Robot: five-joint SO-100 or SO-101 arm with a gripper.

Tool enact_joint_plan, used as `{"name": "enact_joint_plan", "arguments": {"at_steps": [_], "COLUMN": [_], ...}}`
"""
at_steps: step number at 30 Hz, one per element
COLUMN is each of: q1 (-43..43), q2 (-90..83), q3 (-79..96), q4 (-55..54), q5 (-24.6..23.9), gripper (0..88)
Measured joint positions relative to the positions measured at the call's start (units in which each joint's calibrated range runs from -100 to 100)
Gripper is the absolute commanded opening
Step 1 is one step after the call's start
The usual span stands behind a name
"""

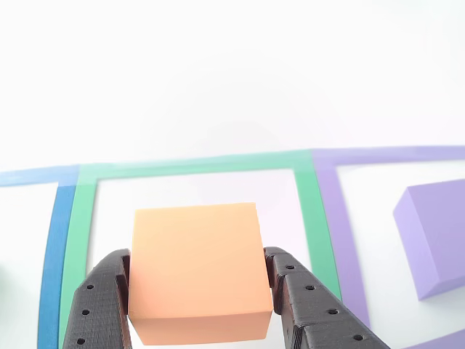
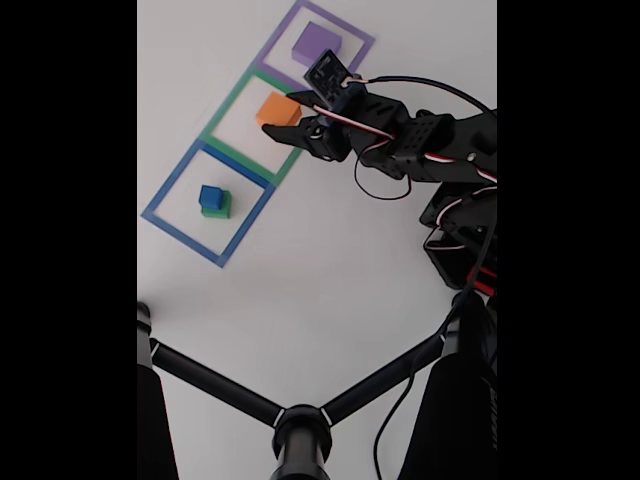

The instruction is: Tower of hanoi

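The gripper (image 1: 200,302) held the orange block (image 1: 196,269) between both fingers, inside the green taped square (image 1: 309,211) near the table's (image 2: 320,280) far edge.

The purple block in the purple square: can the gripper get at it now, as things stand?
Probably not yet: the gripper sits around the orange block. The purple block lies uncovered in the neighbouring square, so the way looks free.

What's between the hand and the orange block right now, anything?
Nothing visible. The hand already has a finger on each side of the orange block, inside the green square. The purple block sits apart, in the purple square.
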State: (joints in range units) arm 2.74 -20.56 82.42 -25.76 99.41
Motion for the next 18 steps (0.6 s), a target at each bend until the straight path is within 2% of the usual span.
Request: {"name": "enact_joint_plan", "arguments": {"at_steps": [8, 18], "q1": [-0.2, -1.7], "q2": [13.6, 23.9], "q3": [-0.2, -2.9], "q4": [-13.6, -24.1], "q5": [0.0, 0.0], "gripper": [14.2, 14.4]}}
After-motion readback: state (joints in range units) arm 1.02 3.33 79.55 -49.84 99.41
